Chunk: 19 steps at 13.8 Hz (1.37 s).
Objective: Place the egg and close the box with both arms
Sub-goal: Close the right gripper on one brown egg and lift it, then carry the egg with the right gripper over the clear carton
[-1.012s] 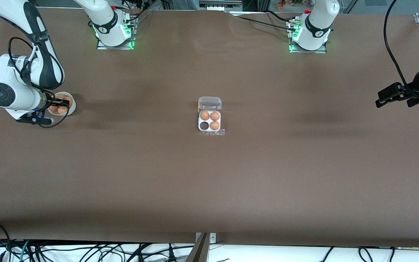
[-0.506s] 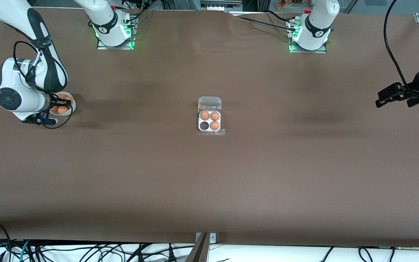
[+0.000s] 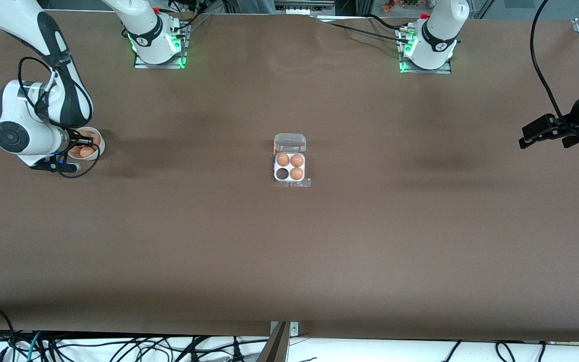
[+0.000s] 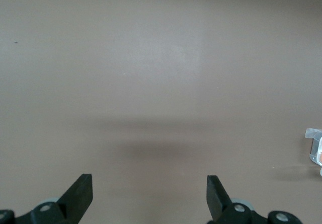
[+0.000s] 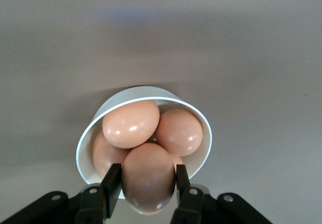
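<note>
One egg (image 5: 149, 177) sits clamped between right pincer (image 5: 147, 188) fingers, over bowl (image 5: 201, 156).

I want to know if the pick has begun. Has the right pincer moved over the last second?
Yes. In the front view the right pincer has shifted slightly toward the box's side over the white bowl, and now grips an egg.
</note>
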Available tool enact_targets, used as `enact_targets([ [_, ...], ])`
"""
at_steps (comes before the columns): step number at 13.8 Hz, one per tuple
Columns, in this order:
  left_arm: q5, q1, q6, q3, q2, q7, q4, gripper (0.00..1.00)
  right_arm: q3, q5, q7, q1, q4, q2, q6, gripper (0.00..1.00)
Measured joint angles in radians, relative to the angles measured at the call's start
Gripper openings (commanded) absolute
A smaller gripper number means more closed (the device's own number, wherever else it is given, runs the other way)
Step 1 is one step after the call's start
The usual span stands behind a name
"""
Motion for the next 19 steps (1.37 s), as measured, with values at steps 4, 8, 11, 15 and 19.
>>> enact_targets([
  [4,0.000,0.000,0.000,0.000,0.000,0.000,0.000,1.00,0.000,0.000,0.000,0.000,0.012,0.000,-0.016,0.42],
  [8,0.000,0.000,0.000,0.000,0.000,0.000,0.000,1.00,0.016,0.001,0.001,0.006,0.108,-0.005,-0.163,0.40],
  [11,0.000,0.000,0.000,0.000,0.000,0.000,0.000,1.00,0.084,0.040,0.015,0.013,0.223,-0.010,-0.291,0.40],
  [15,0.000,0.000,0.000,0.000,0.000,0.000,0.000,1.00,0.190,0.153,0.166,0.095,0.371,0.009,-0.396,0.40],
  [19,0.000,0.000,0.000,0.000,0.000,0.000,0.000,1.00,0.276,0.302,0.429,0.207,0.525,0.110,-0.437,0.40],
])
